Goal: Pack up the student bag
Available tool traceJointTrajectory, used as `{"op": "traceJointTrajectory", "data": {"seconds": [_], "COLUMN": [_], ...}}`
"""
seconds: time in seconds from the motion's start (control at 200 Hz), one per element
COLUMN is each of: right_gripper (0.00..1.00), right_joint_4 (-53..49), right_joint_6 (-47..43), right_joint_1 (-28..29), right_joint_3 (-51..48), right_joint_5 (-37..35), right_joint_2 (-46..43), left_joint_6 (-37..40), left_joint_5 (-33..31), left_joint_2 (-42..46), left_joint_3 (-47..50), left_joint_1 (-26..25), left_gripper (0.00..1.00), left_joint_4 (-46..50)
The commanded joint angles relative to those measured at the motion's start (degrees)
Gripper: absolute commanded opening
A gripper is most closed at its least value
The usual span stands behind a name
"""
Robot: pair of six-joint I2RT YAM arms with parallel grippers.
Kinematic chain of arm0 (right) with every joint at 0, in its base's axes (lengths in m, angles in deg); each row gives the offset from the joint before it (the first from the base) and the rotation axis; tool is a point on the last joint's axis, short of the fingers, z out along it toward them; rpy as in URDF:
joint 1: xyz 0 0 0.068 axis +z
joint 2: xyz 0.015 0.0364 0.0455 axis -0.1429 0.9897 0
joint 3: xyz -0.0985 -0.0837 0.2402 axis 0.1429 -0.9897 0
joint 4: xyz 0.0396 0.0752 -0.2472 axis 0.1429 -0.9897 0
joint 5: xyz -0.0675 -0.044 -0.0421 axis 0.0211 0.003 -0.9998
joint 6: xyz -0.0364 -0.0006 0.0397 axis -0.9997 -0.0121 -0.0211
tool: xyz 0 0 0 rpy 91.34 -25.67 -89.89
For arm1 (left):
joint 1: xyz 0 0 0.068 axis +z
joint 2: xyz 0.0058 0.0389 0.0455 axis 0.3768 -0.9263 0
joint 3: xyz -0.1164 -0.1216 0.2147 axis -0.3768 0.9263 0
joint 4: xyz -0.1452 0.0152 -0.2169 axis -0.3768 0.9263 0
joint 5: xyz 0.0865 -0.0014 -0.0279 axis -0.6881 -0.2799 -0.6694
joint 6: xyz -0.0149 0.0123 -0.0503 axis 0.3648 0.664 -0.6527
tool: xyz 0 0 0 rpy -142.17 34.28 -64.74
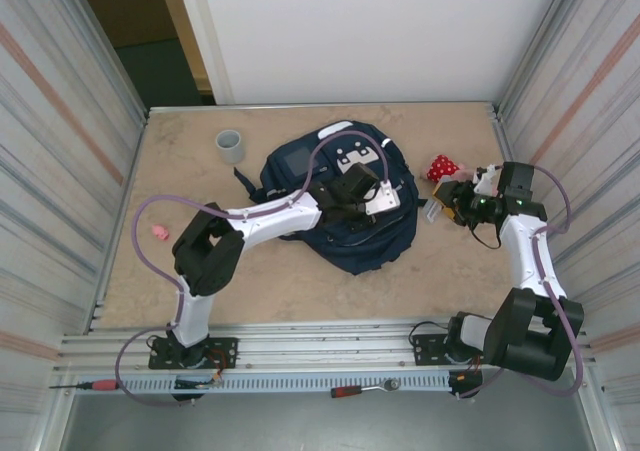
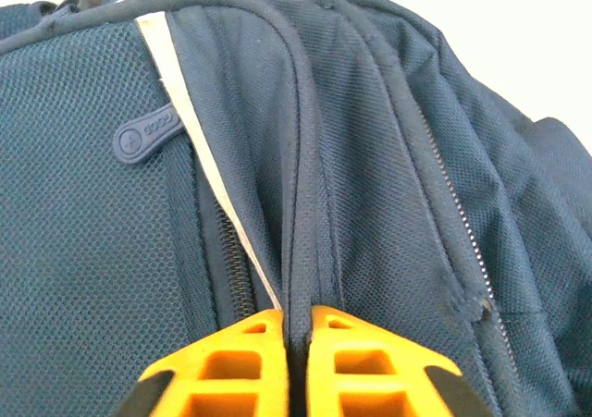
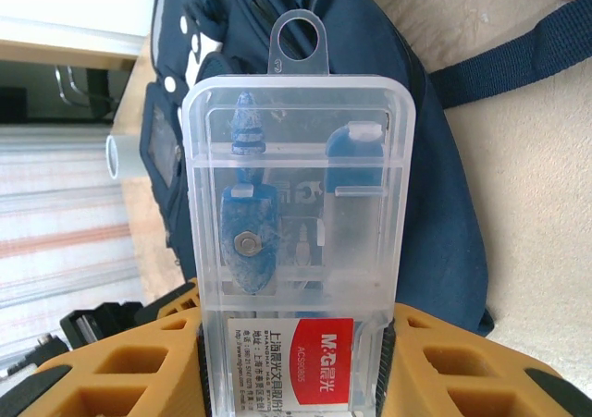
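The student bag (image 1: pixel 352 249), navy blue with white patches, lies in the middle of the table. My left gripper (image 1: pixel 372 199) rests on its top, and its orange fingers (image 2: pixel 242 361) are shut on a raised fold of the bag's fabric (image 2: pixel 298 251) beside a zipper and the reflective stripe (image 2: pixel 199 149). To the right of the bag, my right gripper (image 1: pixel 450 204) is shut on a clear plastic compass case (image 3: pixel 296 204) with a blue compass inside and a red label. The case points toward the bag (image 3: pixel 449 195).
A grey cup (image 1: pixel 231 146) stands behind the bag on the left. A red, white-dotted item (image 1: pixel 440 166) lies near the right gripper. A small pink item (image 1: pixel 158 232) sits at the left. Corrugated walls close both sides.
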Motion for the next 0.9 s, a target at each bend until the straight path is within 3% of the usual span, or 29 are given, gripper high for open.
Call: {"op": "traceJointTrajectory", "data": {"seconds": [0.0, 0.301, 0.471, 0.732, 0.892], "right_gripper": [0.31, 0.32, 0.33, 0.37, 0.49], "right_joint_4": [-0.95, 1.66, 9.74, 23.11, 30.26], "right_joint_6": [0.4, 5.39, 13.68, 27.97, 34.34], "right_joint_1": [-0.58, 1.01, 10.45, 23.36, 28.29], "right_joint_3": [-0.97, -3.68, -5.9, -5.85, -6.4], "right_joint_5": [1.0, 2.91, 0.8, -7.42, -10.76], "right_joint_2": [-1.97, -3.88, -3.21, 5.96, 11.35], "left_joint_6": [-1.37, -11.82, -16.97, -18.45, -18.5], "left_joint_5": [-0.46, 6.89, 12.21, 14.49, 14.7], "left_joint_2": [4.05, 13.97, 17.52, 18.42, 18.77], "left_joint_3": [-1.23, -0.68, 1.67, 2.27, 2.34], "left_joint_1": [1.04, 6.72, 10.23, 10.92, 11.0], "left_gripper": [0.0, 0.0, 0.0, 0.0, 0.0], "left_joint_4": [-1.98, -4.72, -9.34, -11.05, -11.71]}}
